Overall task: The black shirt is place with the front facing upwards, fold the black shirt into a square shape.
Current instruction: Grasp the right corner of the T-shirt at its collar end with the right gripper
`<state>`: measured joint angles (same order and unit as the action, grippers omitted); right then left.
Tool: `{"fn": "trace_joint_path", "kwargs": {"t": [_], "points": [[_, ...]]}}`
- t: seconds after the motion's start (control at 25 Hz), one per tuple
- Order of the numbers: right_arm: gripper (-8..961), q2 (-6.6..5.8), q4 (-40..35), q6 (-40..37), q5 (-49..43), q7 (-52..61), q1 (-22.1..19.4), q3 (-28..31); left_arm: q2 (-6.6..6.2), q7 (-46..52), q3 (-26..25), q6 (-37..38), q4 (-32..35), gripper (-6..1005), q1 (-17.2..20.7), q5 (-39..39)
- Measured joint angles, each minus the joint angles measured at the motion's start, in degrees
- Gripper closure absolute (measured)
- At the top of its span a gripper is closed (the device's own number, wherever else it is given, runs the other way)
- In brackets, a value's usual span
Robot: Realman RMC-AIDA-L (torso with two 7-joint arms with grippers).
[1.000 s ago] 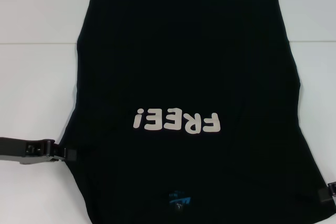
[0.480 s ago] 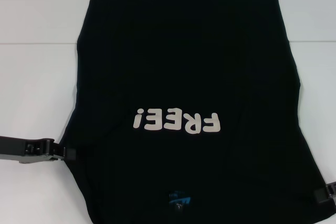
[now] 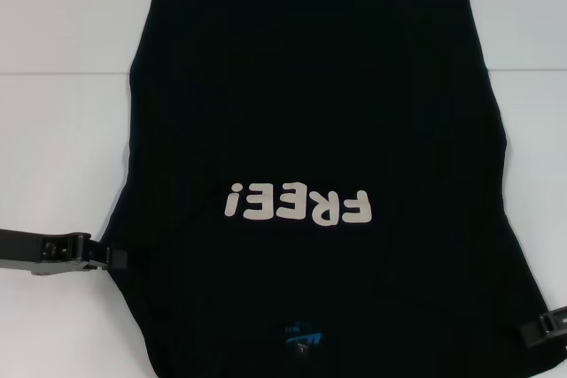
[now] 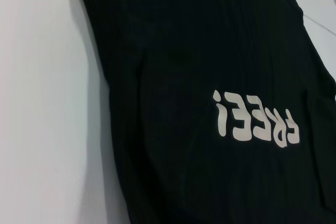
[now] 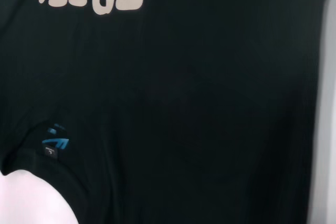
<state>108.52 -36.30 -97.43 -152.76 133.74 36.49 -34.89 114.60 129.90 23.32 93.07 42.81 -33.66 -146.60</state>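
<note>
A: Item one, the tabletop: white, carrying everything listed.

B: Item two, the black shirt: spread flat, front up, long axis running away from the robot, collar end nearest. Sleeves appear already turned in, judging by the straight side edges.

A: Sub-items: the lettering, off-white, upside down from the head view; the neck label, blue, at the near edge.

B: Item three, the left tool: low over the tabletop, arm reaching in horizontally from the left, tip at the shirt's near left edge. The shirt lies to its right. Whether it pinches cloth or is spread, the observer cannot tell.

A: Item four, the right tool: at the near right corner, just beside the shirt's edge, angled inward. Its state likewise cannot be told.

B: Judgement: each tool flanks one near corner, the right one closer; a lengthwise fold toward the far hem seems the likely call.
</note>
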Motion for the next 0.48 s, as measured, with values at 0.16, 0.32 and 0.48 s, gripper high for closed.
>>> {"fn": "trace_joint_path", "kwargs": {"t": [0.16, 0.32, 0.48], "points": [[46, 0.49, 0.4, 0.0, 0.0, 0.0, 0.8, -0.1, 0.0, 0.0, 0.0, 0.0, 0.0, 966, 0.0, 0.0], [50, 1.1, 1.7, 0.1, 0.0, 0.0, 2.2, -0.2, -0.03, 0.0, -0.1, 0.0, 0.0, 966, -0.1, 0.0], [54, 1.69, 2.1, 0.6, 0.0, 0.0, 3.1, -1.2, -0.07, 0.0, -0.2, 0.0, 0.0, 966, -0.2, 0.1]]}}
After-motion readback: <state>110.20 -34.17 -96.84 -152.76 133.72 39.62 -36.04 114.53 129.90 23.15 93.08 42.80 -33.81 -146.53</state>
